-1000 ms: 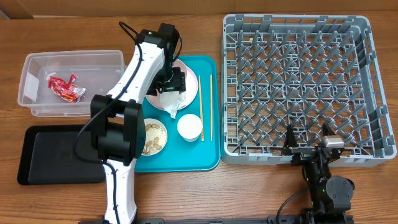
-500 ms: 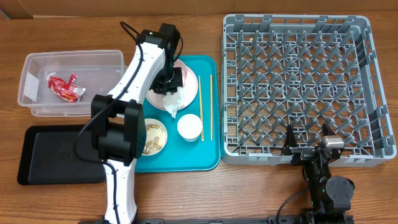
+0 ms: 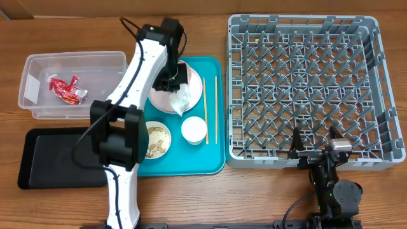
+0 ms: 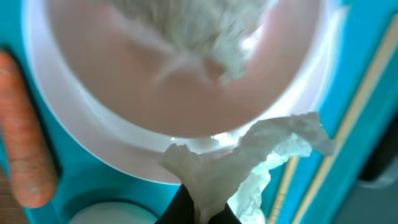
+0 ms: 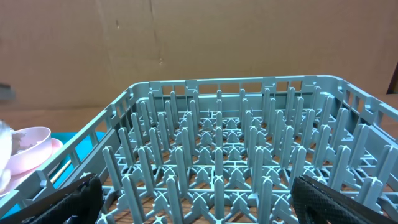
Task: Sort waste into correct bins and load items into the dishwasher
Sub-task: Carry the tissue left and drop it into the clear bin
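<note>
The grey dish rack [image 3: 304,89] fills the right side of the table and holds no dishes yet. The teal tray [image 3: 191,162] sits just left of it. Further left are the black tray [image 3: 57,159], near us, and the clear tub [image 3: 38,105], beyond it, with a red wrapper [image 3: 67,89] inside. On the teal tray we see the pink plate [image 3: 196,81] at the far end, a bowl of scraps [image 3: 156,140], a white cup [image 3: 194,130], chopsticks [image 3: 215,108] along the right edge and a carrot [image 4: 25,137] left of the plate.

The crumpled paper [image 4: 249,162] hangs over the near rim of the plate. The left gripper [image 4: 198,210] is clamped together on one twisted corner of it. We judge the paper to be very light, soft and easy to tear, and it will dangle and sway. A firm pinch on a bunched fold like this one suits it better than a grip on a loose edge. The right gripper [image 3: 313,145] sits by the rack's near edge with its jaws wide apart, holding nothing.

A second ago the left jaws were apart and the paper lay lower on the plate's near edge. Now it is gathered up and shifted slightly to the far right. The right arm has not moved.
</note>
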Available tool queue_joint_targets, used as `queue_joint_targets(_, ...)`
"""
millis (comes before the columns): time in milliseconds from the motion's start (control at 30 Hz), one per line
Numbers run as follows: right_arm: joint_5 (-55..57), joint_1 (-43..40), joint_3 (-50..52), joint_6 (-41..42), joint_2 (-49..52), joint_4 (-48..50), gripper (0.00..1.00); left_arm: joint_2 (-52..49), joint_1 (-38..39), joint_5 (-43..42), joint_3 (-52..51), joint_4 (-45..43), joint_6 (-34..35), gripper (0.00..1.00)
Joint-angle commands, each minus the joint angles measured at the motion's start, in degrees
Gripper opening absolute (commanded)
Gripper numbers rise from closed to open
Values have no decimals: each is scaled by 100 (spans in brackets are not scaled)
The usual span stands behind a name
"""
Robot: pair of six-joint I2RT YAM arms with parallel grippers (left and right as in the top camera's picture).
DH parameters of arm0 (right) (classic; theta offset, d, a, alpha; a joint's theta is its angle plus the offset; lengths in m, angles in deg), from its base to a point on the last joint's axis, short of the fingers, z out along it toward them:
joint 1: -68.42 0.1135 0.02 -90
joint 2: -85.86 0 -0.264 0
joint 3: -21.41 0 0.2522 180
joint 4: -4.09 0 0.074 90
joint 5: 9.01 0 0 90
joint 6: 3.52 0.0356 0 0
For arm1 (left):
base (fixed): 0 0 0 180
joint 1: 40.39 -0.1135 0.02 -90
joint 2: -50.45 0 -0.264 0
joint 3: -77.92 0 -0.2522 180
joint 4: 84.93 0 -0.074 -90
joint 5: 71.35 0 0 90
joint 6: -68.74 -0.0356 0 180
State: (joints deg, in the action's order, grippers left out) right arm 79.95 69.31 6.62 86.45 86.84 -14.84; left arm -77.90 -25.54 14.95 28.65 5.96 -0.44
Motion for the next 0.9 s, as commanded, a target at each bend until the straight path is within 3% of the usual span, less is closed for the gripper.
queue_joint_targets(0,48,44,57,-20,-9,33,100,651,-225,-55,485,-2,-7,4)
queue_joint_targets(533,48,44,57,-22,-9,33,100,1060,-2463,-39,442,83,0,4)
queue_joint_targets(867,48,44,57,-22,-4,33,100,1051,-3093,-31,-535,-638,35,4)
